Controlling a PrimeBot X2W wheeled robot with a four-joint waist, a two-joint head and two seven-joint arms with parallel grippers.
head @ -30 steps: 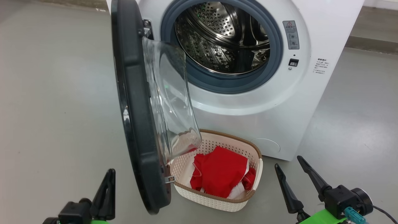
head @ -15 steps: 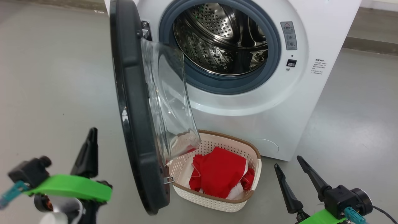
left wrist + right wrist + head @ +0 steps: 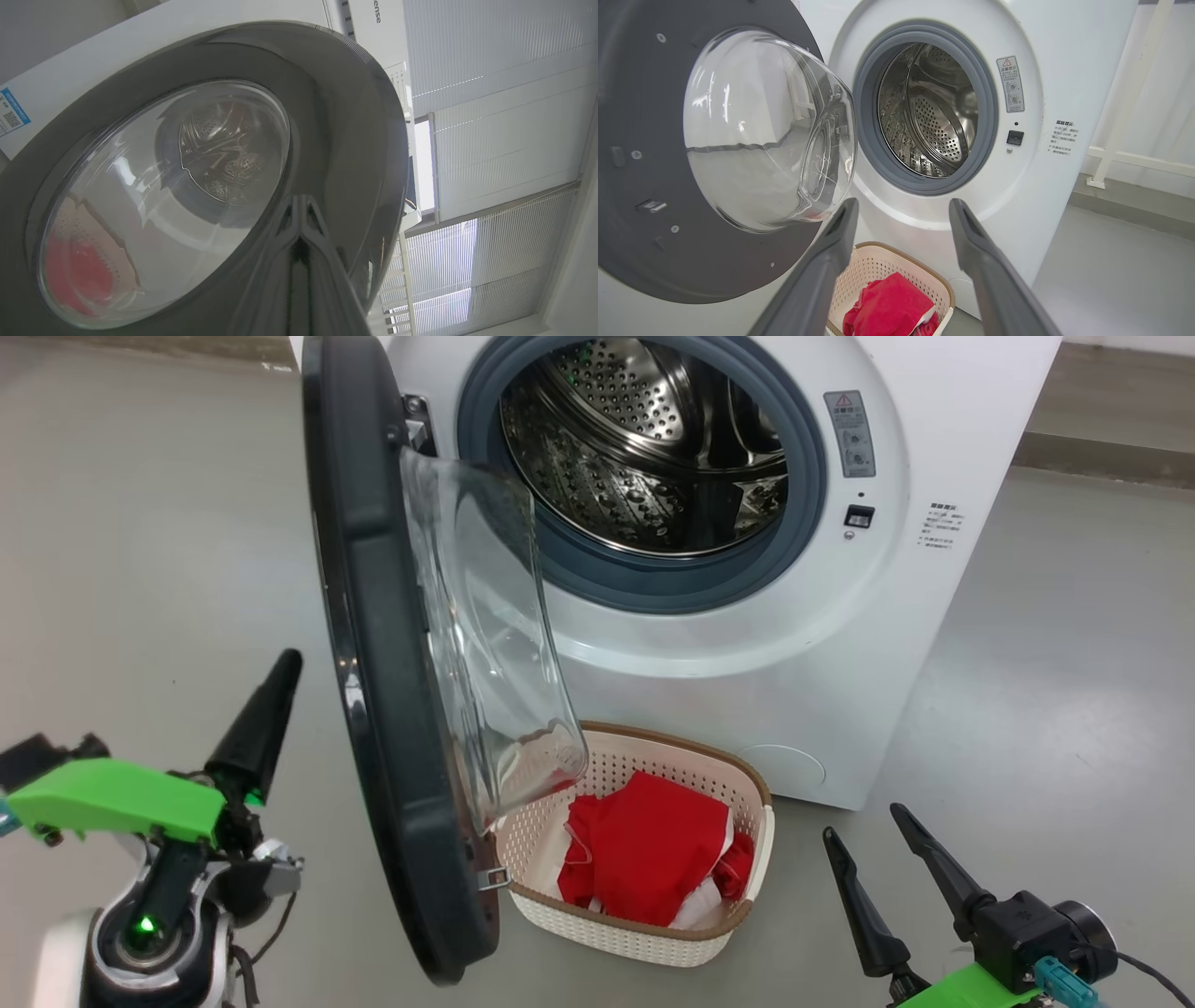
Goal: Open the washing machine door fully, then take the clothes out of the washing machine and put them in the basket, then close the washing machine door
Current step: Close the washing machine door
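Observation:
The washing machine (image 3: 747, 644) stands with its steel drum (image 3: 644, 448) showing no clothes inside. The washing machine door (image 3: 373, 644) hangs open, edge-on to me, its glass bowl (image 3: 485, 635) bulging right. Below it the basket (image 3: 616, 933) sits on the floor with the red clothes (image 3: 653, 845) in it. My left gripper (image 3: 280, 672) is shut and empty, pointing up just left of the door's outer face. In the left wrist view the left gripper (image 3: 299, 242) sits close to the glossy rim (image 3: 345, 140); I cannot tell if it touches. My right gripper (image 3: 864, 826) is open and empty, right of the basket.
Bare grey floor (image 3: 140, 523) spreads to the left of the door and to the right of the machine. A white rail (image 3: 1125, 158) and a baseboard run along the wall at the right. Window blinds (image 3: 504, 140) show behind the machine in the left wrist view.
My left arm has lifted and turned, bringing its shut gripper up beside the door's outer face. The camera has shifted a little. The right gripper, door and basket stay put.

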